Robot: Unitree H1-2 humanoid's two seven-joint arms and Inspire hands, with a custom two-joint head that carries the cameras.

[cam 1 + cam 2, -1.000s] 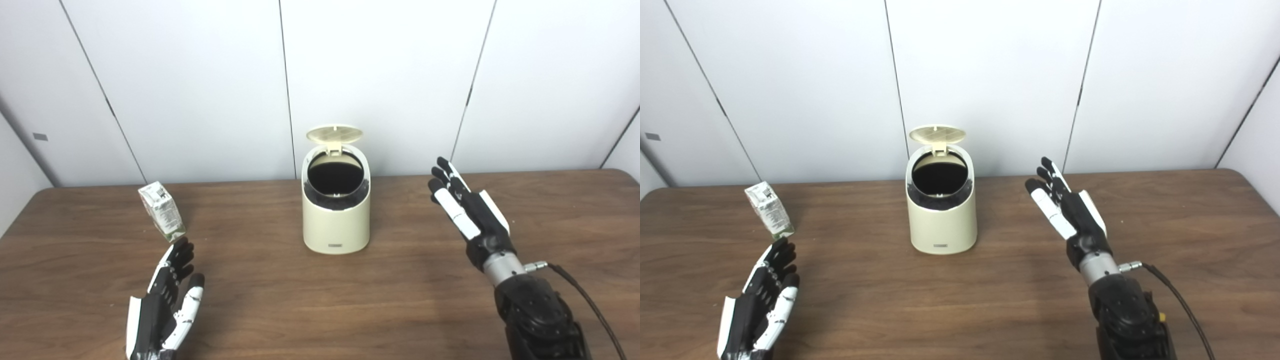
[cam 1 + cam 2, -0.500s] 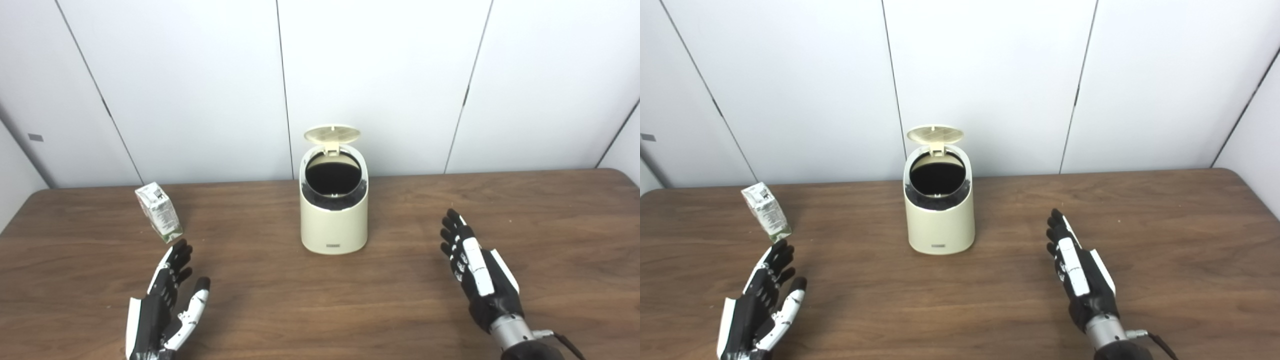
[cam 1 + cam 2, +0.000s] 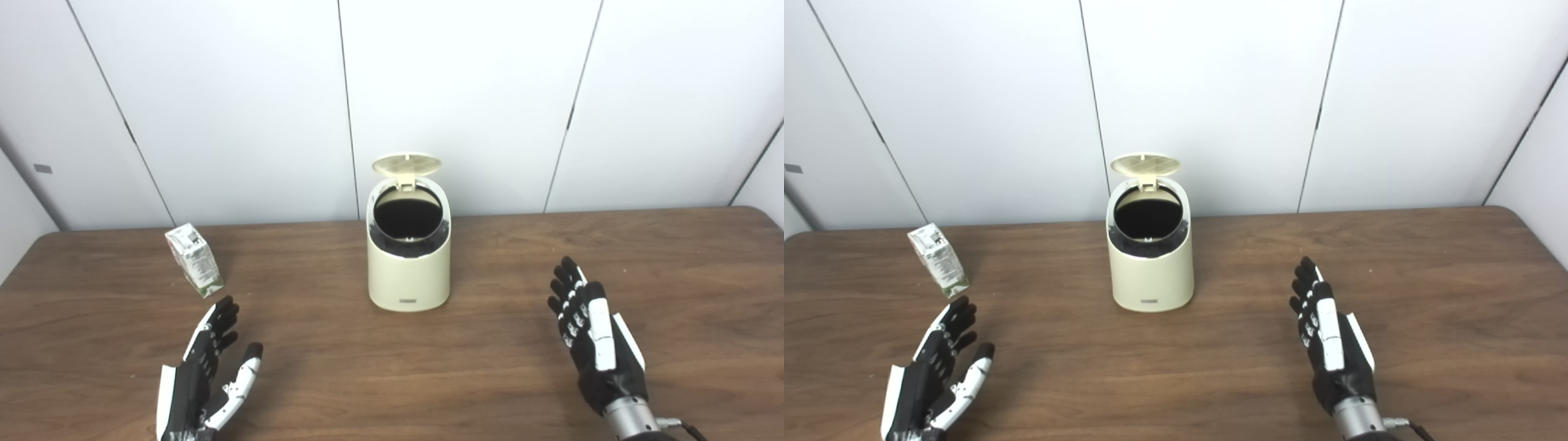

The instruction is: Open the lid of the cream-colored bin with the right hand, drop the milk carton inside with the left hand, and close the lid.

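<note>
right hand (image 3: pixel 597 343) now drawn back from the bin (image 3: pixel 408 269), empty, fingers spread | lid (image 3: pixel 407 164) stands up, opening done | milk carton (image 3: pixel 195 260) on table (image 3: pixel 392 380), left hand (image 3: pixel 205 376) near, empty, spread | next: grasp

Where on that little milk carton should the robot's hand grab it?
Probably around the middle of the milk carton, across its flat side faces. It stands tilted on the table, just beyond the open left hand, so coming from the near side, fingers and thumb straddling its narrow width, looks simplest.
</note>
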